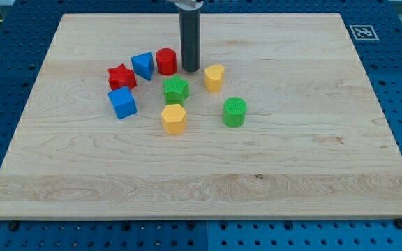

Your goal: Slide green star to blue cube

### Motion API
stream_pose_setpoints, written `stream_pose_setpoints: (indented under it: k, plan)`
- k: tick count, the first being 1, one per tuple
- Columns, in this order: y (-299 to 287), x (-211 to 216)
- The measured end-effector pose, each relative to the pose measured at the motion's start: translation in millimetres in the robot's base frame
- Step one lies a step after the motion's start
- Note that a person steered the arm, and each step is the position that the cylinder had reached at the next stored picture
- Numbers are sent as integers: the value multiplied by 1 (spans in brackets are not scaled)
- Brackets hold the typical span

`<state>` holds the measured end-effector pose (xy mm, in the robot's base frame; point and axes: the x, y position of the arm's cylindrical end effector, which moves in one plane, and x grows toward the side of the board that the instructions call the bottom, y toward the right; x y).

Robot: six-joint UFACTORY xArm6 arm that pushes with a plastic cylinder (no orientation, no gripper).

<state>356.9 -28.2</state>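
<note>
The green star [176, 89] lies near the middle of the block cluster on the wooden board. The blue cube [123, 103] lies to its left and a little lower, with a gap between them. My tip [190, 70] stands just above and to the right of the green star, between the red cylinder [166, 61] and the yellow heart-shaped block [214, 78]. The tip stands apart from the star.
A red star [121, 76] and a blue triangular block [144, 65] lie above the blue cube. A yellow hexagonal block [174, 118] lies below the green star. A green cylinder [234, 111] lies at the right. The board's edge [201, 220] runs along the view's bottom.
</note>
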Motion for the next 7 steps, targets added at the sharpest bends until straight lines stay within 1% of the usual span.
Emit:
stream_pose_setpoints:
  k: [2, 3, 5, 6, 7]
  plan:
    - [0, 37]
    - [0, 45]
    - [-5, 46]
    - [-7, 28]
    - [-8, 24]
